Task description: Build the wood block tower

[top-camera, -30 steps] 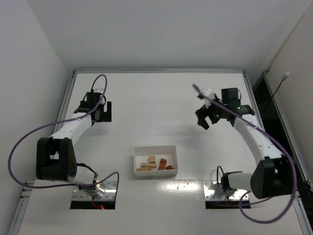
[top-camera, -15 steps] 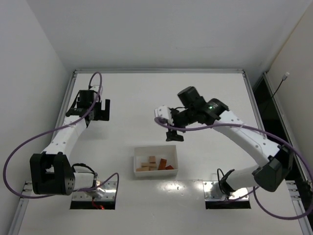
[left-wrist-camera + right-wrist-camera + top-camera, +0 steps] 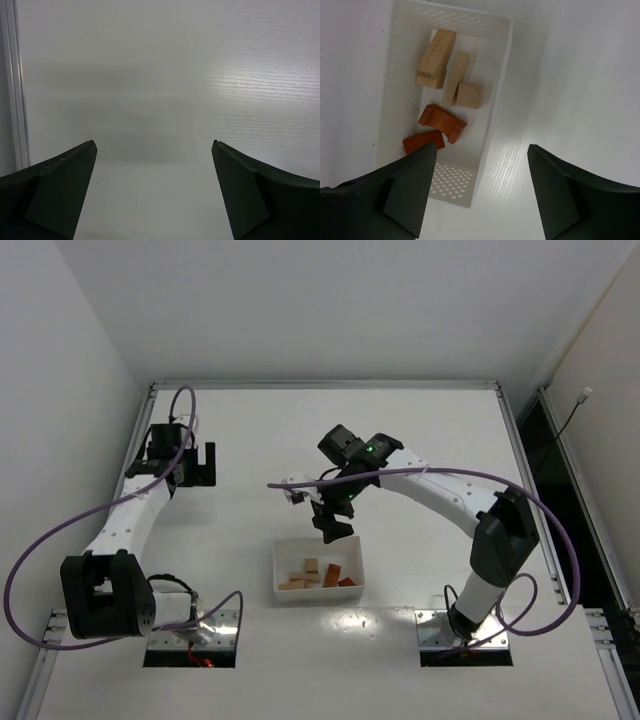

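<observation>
The wood block tower (image 3: pixel 311 566) is not yet standing: its pieces lie loose and flat inside a white perforated rectangular plastic tray (image 3: pixel 318 540), which sits near the front middle of the table, between the 2 arm bases. The flat white table (image 3: pixel 300 430) with its metal edge rail carries everything. The white left arm (image 3: pixel 130 520), trailing a purple cable, reaches to the far left part of the table, well apart from the tray. The white right arm (image 3: pixel 450 490) bends in toward the centre. The left gripper (image 3: pixel 203 465) has its 2 dark fingers spread wide over bare table, nothing between them in the left wrist view (image 3: pixel 154 145). The right gripper (image 3: pixel 335 525) hangs above the far side of the tray; in the right wrist view (image 3: pixel 481 147) its fingers stand apart, pinching nothing, with a tray corner and bare table showing in the gap. In the tray, 4 light tan wooden blocks (image 3: pixel 437 57) lie together at 1 end, touching. Next to them lie 2 reddish-brown wooden blocks (image 3: pixel 442 122), the lower one partly hidden behind a finger.
</observation>
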Action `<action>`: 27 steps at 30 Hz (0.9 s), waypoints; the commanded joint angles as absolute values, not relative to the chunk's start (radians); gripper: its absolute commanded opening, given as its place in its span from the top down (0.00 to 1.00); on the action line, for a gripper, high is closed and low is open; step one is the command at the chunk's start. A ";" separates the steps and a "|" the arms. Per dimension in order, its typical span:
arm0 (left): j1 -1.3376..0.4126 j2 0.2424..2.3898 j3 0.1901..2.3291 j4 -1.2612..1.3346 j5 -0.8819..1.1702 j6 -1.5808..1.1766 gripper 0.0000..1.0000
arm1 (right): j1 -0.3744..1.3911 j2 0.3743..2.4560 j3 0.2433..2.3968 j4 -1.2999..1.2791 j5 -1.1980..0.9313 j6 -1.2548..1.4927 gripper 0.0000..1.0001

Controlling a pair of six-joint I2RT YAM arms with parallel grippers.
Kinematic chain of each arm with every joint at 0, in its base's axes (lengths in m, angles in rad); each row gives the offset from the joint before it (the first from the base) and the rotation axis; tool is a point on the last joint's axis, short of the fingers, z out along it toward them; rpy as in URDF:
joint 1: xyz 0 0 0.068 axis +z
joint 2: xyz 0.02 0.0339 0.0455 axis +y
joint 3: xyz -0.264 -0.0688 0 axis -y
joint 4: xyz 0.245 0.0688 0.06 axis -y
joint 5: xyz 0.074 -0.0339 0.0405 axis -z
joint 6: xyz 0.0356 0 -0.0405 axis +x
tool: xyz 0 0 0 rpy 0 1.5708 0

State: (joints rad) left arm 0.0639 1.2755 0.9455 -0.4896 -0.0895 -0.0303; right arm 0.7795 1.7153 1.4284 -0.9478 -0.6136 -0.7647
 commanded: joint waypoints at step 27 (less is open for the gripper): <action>0.100 1.292 0.974 -0.483 -0.135 -0.021 0.00 | 0.831 1.769 1.141 -0.512 -0.417 -0.470 0.50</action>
State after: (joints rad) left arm 0.0872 1.2934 0.9455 -0.4885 -0.1200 -0.0269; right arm 0.8371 1.7538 1.1595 -0.6266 -0.4629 -0.5201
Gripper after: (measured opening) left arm 0.996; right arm 0.521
